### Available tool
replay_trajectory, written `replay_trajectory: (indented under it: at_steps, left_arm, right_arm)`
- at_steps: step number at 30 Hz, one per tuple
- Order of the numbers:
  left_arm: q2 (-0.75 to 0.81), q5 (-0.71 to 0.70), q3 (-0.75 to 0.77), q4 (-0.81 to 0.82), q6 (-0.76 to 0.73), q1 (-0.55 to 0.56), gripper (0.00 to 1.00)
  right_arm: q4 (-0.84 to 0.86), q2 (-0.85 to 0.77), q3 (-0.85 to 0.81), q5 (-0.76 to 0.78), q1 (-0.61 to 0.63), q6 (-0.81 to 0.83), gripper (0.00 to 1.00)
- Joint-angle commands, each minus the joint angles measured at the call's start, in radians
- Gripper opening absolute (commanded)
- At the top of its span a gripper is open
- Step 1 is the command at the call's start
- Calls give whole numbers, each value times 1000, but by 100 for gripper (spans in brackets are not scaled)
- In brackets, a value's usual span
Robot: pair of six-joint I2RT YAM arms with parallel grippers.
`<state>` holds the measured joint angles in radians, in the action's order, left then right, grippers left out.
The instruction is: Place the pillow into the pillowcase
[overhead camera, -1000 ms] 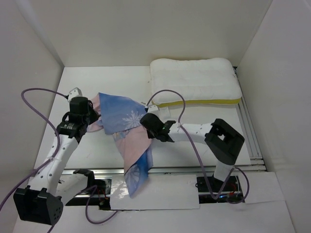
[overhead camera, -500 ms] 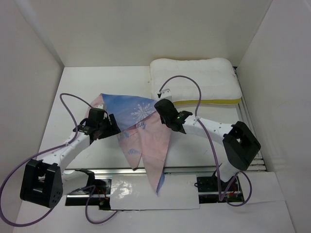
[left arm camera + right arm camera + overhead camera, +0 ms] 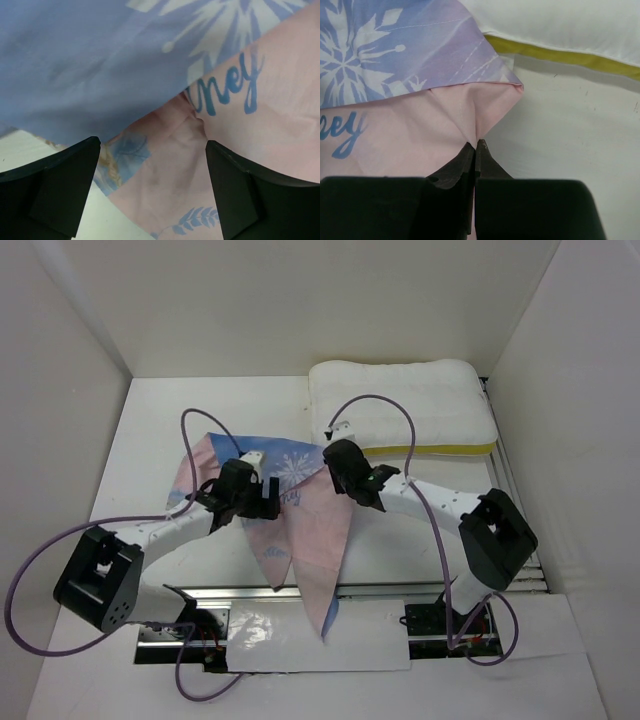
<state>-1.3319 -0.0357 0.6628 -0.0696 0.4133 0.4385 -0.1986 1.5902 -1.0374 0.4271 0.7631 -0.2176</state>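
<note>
The plump white pillow (image 3: 400, 405) with its yellow edge strip lies at the back right of the table; the right wrist view shows it (image 3: 560, 25) too. The pillowcase (image 3: 305, 525) is spread mid-table, blue snowflake side at the back, pale pink side trailing over the near edge. My right gripper (image 3: 330, 458) is shut on a pink fold of the pillowcase (image 3: 395, 130), its tips (image 3: 476, 145) pinching the cloth near the pillow's corner. My left gripper (image 3: 264, 498) hovers open over the pillowcase (image 3: 75, 65). Its fingers (image 3: 65, 185) stand wide apart (image 3: 152, 150) with nothing between them.
The white table (image 3: 160, 430) is boxed in by white walls at the left, back and right. A metal rail (image 3: 520, 530) runs along the right side and another along the near edge. Purple cables loop over both arms.
My left gripper has opened, let go of the pillowcase and moved right over it. The right gripper has carried its fold back toward the pillow, spreading the cloth.
</note>
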Motion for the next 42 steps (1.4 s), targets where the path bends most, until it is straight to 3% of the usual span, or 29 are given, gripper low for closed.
replay_trajectory:
  at_steps: [1,3,10,18,22,26,29,33,34,37,38,42]
  left_arm:
    - [-29,-102,37,62,-117,61,100]
    - [-58,-198,73,62,-105,62,100]
    - [-199,-302,175,39,-130,89,100]
    - [-227,-268,192,21,-169,123,100]
    - [-275,-386,243,-28,-134,123,98]
    - [-377,-516,326,-119,-96,123,75]
    - [-417,-526,360,-131,-77,123,67]
    - [-417,-569,394,-142,-50,123,44]
    - [-408,-569,409,-157,-39,123,30]
    - [-357,-628,420,-168,-24,123,11]
    - [-343,-644,429,-177,-10,123,0]
    - [-287,-726,451,-177,5,123,0]
  right_arm:
    - [16,-28,-3,-65,-42,12,0]
    - [27,-39,10,-112,-51,12,0]
    - [47,-90,30,-212,-96,12,0]
    - [47,-108,11,-222,-96,21,0]
    - [47,-128,11,-241,-105,21,0]
    - [56,-167,20,-261,-105,21,0]
    - [65,-193,30,-284,-105,21,0]
    - [45,-203,30,-284,-105,30,0]
    - [45,-214,30,-275,-105,30,0]
    - [35,-225,30,-275,-105,30,0]
    - [34,-225,30,-275,-105,30,0]
    - [34,-245,30,-275,-105,40,0]
